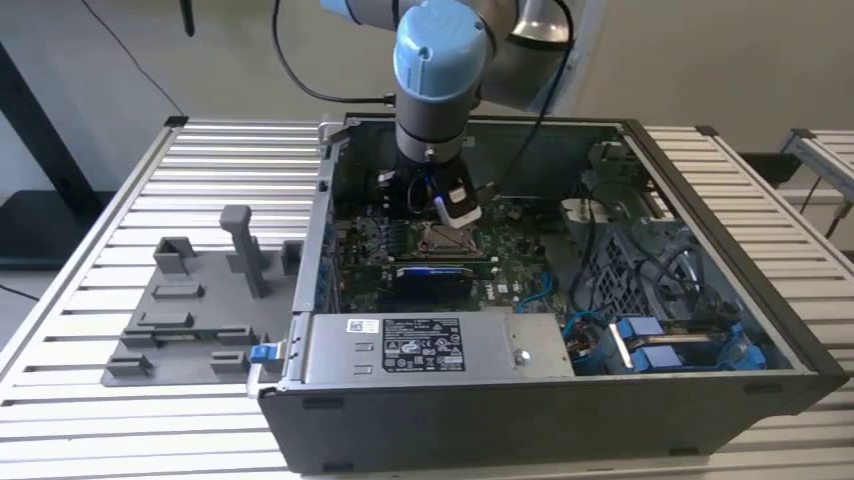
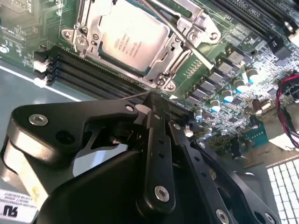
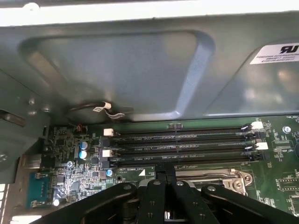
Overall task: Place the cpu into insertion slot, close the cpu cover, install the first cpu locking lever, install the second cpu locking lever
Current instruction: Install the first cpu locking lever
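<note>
Amid green board (image 2: 196,70), the silver-grey square cpu (image 2: 133,39) lies flat.

The cpu (image 2: 133,39) shows matt silver-grey metal, the cpu cover (image 2: 89,23) shinier bare metal, the hand (image 2: 153,100) smooth semi-gloss black.

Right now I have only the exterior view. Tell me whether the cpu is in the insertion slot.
Observer: It is. In the second wrist view the cpu lies flat, silver face up, inside the insertion slot.
Operator: Report the cover.
Observer: The cpu cover looks lowered, its silvery frame lying around the chip's edges.
Operator: Place the gripper for me.
Observer: In the second wrist view the gripper is apart from the cpu, near the socket corner that borders the memory slots.
</note>
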`<state>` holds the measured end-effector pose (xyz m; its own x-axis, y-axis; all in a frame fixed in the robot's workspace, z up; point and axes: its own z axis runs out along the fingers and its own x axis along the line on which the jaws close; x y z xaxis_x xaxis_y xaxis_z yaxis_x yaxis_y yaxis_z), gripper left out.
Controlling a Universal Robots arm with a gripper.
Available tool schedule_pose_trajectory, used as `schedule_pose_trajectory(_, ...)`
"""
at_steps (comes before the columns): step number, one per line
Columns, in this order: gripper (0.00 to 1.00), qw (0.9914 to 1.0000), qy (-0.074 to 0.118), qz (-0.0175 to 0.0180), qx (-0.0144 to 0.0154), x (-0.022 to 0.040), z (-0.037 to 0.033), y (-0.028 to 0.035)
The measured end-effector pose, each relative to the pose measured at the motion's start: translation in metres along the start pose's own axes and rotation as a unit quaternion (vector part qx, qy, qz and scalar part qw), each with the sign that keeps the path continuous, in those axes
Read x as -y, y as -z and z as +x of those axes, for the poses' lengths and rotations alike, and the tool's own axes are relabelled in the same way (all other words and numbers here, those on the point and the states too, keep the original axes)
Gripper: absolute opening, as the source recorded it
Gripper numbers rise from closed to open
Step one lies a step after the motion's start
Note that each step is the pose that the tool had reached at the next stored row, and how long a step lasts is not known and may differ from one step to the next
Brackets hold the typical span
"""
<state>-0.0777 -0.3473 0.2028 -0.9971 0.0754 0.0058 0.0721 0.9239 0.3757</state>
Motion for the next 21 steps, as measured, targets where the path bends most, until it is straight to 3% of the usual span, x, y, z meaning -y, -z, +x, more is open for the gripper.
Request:
schedule_pose_trajectory(10, 0.11, 1.0, 0.0, -0.001, -0.0001, -0.0013, -0.0016, -0.0053)
schedule_pose_trajectory(21, 0.11, 1.0, 0.0, -0.002, -0.0002, -0.0014, -0.0097, -0.0071)
